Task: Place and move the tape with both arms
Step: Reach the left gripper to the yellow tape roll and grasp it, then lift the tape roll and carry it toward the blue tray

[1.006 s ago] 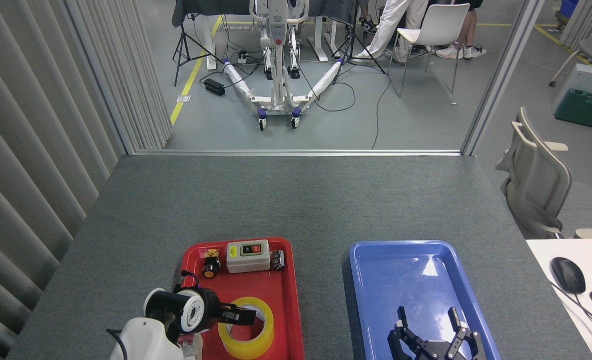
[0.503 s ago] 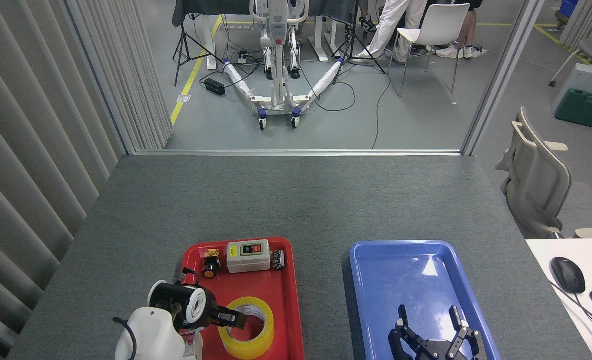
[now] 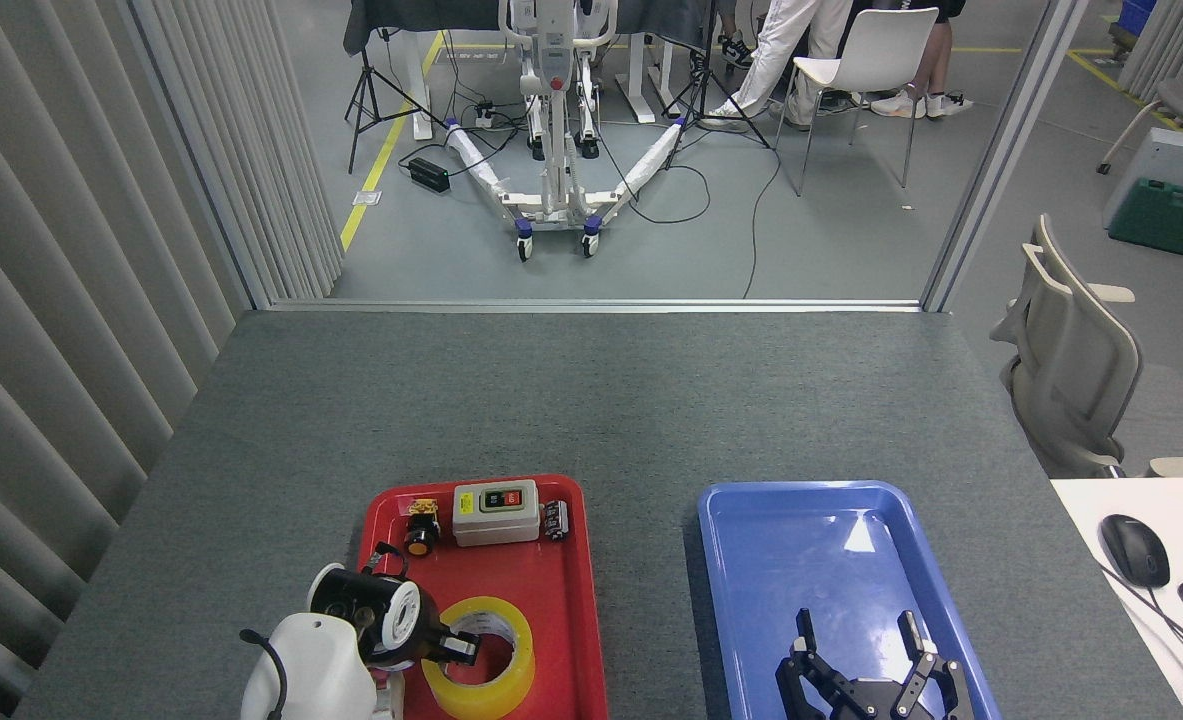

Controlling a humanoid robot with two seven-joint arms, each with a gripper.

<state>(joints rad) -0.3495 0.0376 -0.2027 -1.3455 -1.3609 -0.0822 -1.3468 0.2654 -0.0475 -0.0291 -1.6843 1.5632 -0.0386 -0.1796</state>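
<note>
The tape point(image 3: 491, 690), a yellow roll with a white core, lies flat at the near end of the red tray point(image 3: 551, 600). My left gripper point(image 3: 454, 648) comes in from the left and sits on the roll's left wall, with one dark finger point(image 3: 463, 650) inside the hole. It looks shut on that wall, and the other finger is hidden under the wrist. My right gripper point(image 3: 856, 650) hovers open over the near part of the blue tray point(image 3: 811, 540), holding nothing.
At the far end of the red tray are a grey switch box point(image 3: 495, 511), an orange push button point(image 3: 417, 535) and a small black part point(image 3: 555, 520). A grey table point(image 3: 591, 400) carries both trays. A mouse point(image 3: 1134, 550) and keyboard lie on a white desk to the right.
My left gripper has drawn back to the left and down, from over the hole to the roll's left wall. The tape has shifted slightly left with it. The right gripper has stayed still.
</note>
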